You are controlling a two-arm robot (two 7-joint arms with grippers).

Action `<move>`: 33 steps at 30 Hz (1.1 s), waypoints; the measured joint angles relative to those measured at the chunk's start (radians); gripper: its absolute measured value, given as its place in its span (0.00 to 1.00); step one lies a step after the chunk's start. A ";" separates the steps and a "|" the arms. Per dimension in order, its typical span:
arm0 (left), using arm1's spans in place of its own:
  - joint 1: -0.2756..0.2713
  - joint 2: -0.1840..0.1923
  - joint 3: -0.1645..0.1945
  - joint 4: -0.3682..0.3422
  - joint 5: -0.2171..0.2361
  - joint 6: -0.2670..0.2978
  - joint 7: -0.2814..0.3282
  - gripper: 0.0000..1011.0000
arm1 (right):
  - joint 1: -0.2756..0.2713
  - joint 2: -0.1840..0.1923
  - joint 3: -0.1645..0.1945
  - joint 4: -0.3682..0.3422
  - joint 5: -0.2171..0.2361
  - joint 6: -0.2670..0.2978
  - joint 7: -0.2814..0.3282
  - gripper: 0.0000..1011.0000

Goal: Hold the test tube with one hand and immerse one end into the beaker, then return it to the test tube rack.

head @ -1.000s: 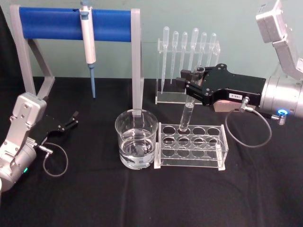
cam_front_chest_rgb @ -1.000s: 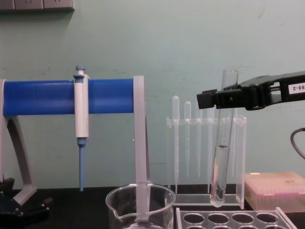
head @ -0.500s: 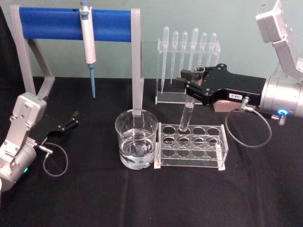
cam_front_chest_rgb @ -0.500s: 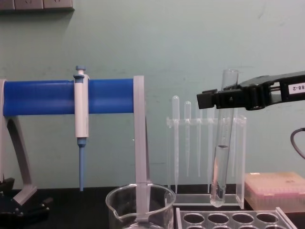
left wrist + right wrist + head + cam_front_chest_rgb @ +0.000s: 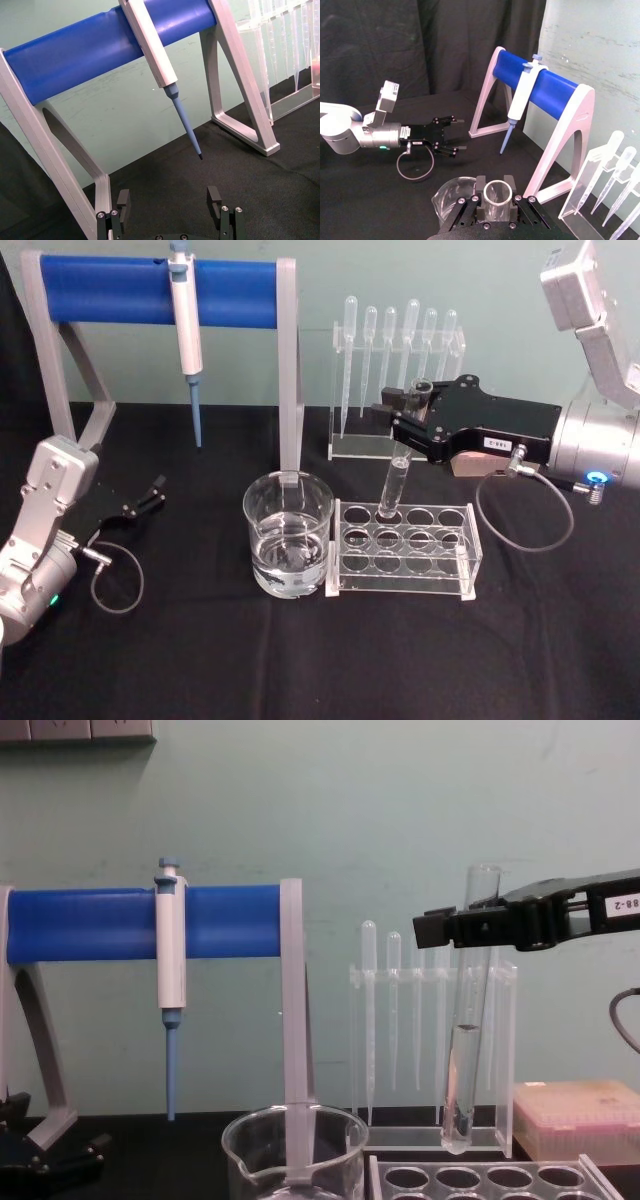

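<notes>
Your right gripper [image 5: 415, 405] is clamped on the test tube [image 5: 393, 485] just under its rim. The tube hangs below the fingers, slightly tilted, with its rounded bottom at the mouth of a back-row hole in the rack [image 5: 400, 585]. The beaker [image 5: 262, 540], holding water, stands below and left of that gripper, just beside the rack. Your left gripper [image 5: 152, 495] rests far left, spread wide, holding nothing.

Beaker [image 5: 288, 540] stands just left of the rack [image 5: 405, 576]
</notes>
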 joint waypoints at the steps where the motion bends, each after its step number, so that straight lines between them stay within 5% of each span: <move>1: 0.000 0.000 0.000 0.000 0.000 0.000 0.000 0.99 | 0.000 0.000 0.000 0.000 0.000 0.000 0.000 0.22; 33: 0.000 0.000 0.000 0.000 0.000 0.000 0.000 0.99 | 0.000 0.000 0.000 0.000 0.000 0.000 0.000 0.22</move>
